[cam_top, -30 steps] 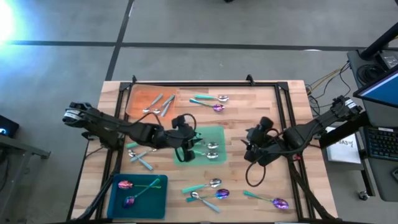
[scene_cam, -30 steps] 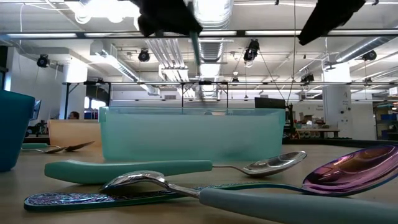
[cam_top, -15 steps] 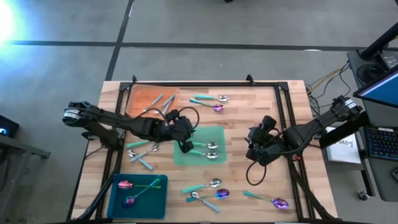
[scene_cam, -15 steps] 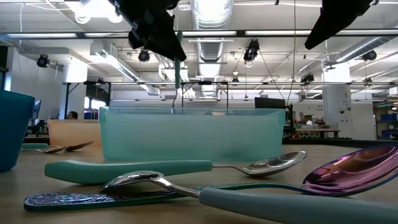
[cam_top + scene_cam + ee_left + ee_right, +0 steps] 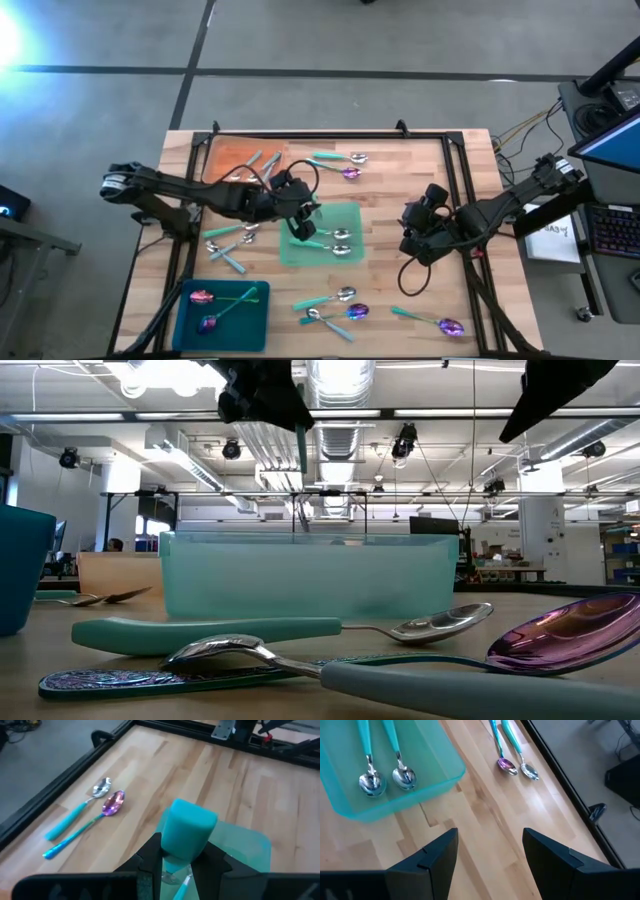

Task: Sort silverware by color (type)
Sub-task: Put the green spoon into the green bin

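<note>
My left gripper hangs over the far left part of the green tray, shut on a teal-handled spoon. The spoon's head is mostly hidden. Two teal-handled silver spoons lie in that tray. My right gripper stands open above bare wood, right of the tray, with nothing between its fingers. Silver utensils lie on the orange mat. Purple-headed spoons lie in the teal tray. My left gripper pinches the spoon's teal handle between its two fingers, a little below the handle's free end. The fingers slant down from the table's left. The spoon hangs almost upright below them, clear of the green tray.
Loose silverware lies on the wood: a pair at the far middle, some left of the green tray, some at the near middle and one purple-headed spoon near right. A black frame borders the board.
My left gripper has risen a little and gone toward the table's far edge over the green tray's left side, rolling its wrist. The spoon stays held; it swung and now hangs nearly upright again.
</note>
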Controlling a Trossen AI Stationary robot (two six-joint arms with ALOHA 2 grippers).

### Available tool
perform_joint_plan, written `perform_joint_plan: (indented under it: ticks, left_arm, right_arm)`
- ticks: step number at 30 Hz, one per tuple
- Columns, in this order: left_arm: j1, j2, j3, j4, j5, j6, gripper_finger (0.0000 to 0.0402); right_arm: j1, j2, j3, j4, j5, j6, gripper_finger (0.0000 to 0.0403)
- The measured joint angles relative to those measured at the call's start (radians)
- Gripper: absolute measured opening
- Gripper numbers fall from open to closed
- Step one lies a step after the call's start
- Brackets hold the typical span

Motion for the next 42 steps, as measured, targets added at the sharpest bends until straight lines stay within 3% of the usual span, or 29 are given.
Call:
perform_joint_plan:
  ticks: [9, 22, 26, 30, 36, 39, 42]
  left_arm:
    - [0.001, 0.095, -0.039, 0.189, 0.009, -0.002, 0.0059]
    - [-0.004, 0.258, -0.038, 0.407, 0.084, -0.049, 0.0059]
    - [-0.005, 0.264, -0.037, 0.398, 0.085, -0.058, 0.0059]
    - [-0.005, 0.253, -0.035, 0.312, 0.132, -0.11, 0.0069]
    - [-0.005, 0.246, -0.02, 0.064, 0.265, -0.155, 0.0184]
    - [-0.005, 0.243, 0.019, -0.107, 0.304, -0.153, 0.021]
    - [-0.005, 0.245, 0.063, -0.26, 0.313, -0.128, 0.0212]
  right_arm:
    - [0.0, 0.001, -0.003, -0.007, 0.068, -0.024, 0.0215]
    - [0.0, 0.001, -0.043, -0.006, 0.066, -0.047, 0.0215]
    - [0.0, 0.001, -0.065, -0.007, 0.057, -0.035, 0.0215]
    - [0.0, 0.001, -0.074, -0.009, 0.021, -0.006, 0.0215]
    - [0.0, 0.001, -0.074, -0.007, -0.042, 0.012, 0.0215]
    - [0.0, 0.001, -0.074, -0.007, -0.126, 0.048, 0.0215]
    - [0.0, 0.001, -0.074, -0.006, -0.256, 0.091, 0.0215]
